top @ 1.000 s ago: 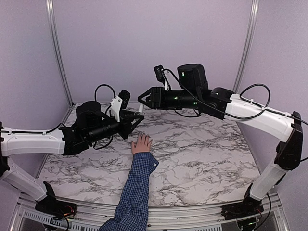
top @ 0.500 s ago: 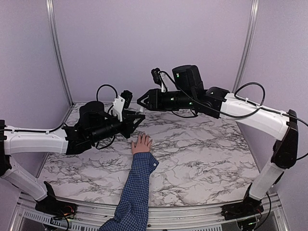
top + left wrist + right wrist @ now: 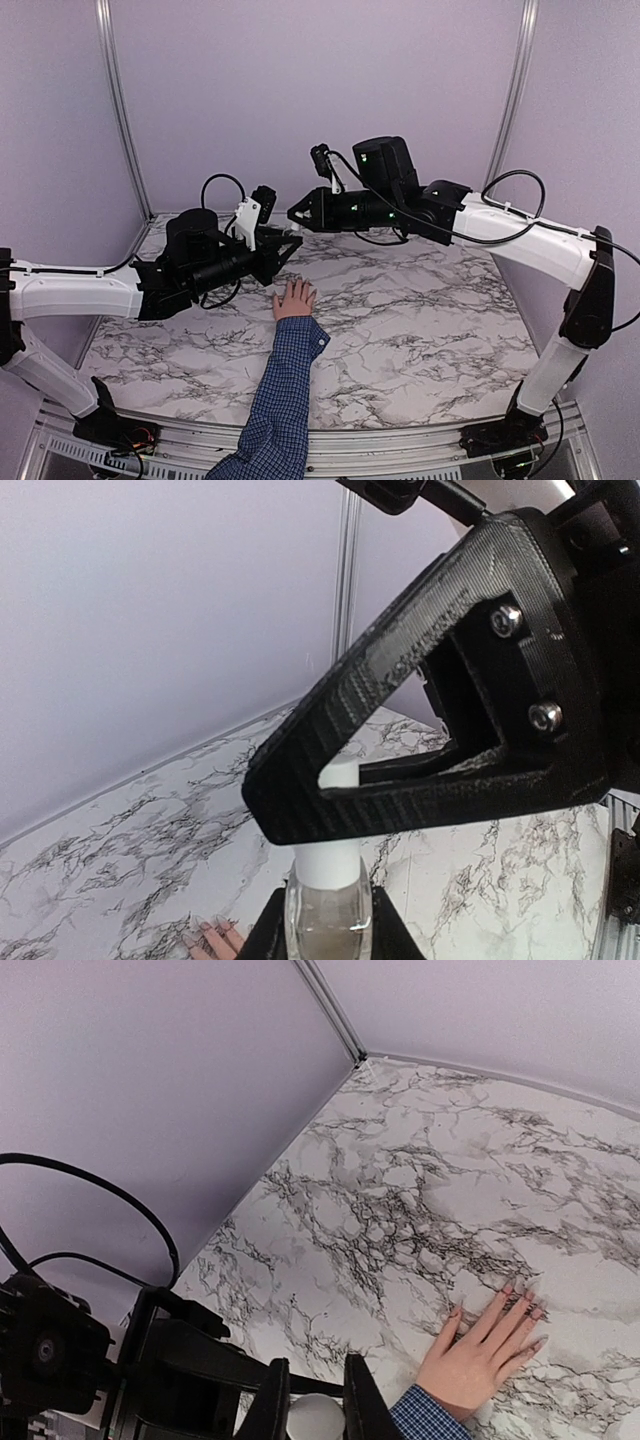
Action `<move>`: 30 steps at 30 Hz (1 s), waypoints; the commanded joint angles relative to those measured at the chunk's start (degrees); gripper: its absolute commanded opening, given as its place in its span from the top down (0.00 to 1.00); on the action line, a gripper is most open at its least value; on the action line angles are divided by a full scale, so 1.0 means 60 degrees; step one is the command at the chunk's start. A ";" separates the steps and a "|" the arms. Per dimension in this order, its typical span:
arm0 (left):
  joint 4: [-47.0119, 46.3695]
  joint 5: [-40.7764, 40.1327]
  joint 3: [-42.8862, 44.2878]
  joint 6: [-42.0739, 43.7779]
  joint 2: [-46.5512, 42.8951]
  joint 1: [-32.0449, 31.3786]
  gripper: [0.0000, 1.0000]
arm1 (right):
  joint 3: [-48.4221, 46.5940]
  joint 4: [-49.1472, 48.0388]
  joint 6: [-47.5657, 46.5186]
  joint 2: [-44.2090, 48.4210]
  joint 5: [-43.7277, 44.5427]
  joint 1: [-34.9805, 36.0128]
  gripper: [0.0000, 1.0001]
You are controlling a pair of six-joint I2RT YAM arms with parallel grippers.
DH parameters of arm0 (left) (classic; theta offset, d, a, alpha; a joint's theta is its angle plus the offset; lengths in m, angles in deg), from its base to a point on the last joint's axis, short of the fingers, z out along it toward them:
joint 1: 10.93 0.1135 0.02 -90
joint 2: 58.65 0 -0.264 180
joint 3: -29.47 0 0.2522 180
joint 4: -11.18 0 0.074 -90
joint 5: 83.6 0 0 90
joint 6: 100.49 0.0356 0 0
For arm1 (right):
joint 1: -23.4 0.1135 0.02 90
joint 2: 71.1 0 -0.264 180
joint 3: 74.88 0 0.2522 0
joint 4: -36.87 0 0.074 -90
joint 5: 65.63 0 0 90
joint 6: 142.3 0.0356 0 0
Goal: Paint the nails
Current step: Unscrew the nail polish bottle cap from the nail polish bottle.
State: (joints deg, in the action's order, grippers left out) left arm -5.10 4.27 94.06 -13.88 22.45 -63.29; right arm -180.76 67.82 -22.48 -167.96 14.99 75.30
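small hand flat on the marble, bottle held in the air nearby

we see the hand lying palm down on the marbled surface. its fingers are spread and point away from the arm bases. a blue checked sleeve runs back to the near edge. the nails are long and pointed, a dull pinkish grey that is a shade darker than the light skin. we cannot tell whether they carry any gloss. in the air near the fingertips, the left end effector is clamped on a clear glass bottle with a white cap. the right end effector meets it from the opposite side. its two fingers flank the cap closely, but we cannot tell whether they actually press on it.
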 commanded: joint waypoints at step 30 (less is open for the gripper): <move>-0.1438 0.7611 0.1871 -0.1820 -0.0821 0.0110 1.00 | 0.0653 -0.2754 -0.2349 0.1453 -0.5871 0.0110 1.00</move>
State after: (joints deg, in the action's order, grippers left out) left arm -8.90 37.06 101.73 -23.94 16.74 -61.06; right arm -176.04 50.34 -34.30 -157.31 -12.68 74.23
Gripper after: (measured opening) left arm 0.210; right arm 0.119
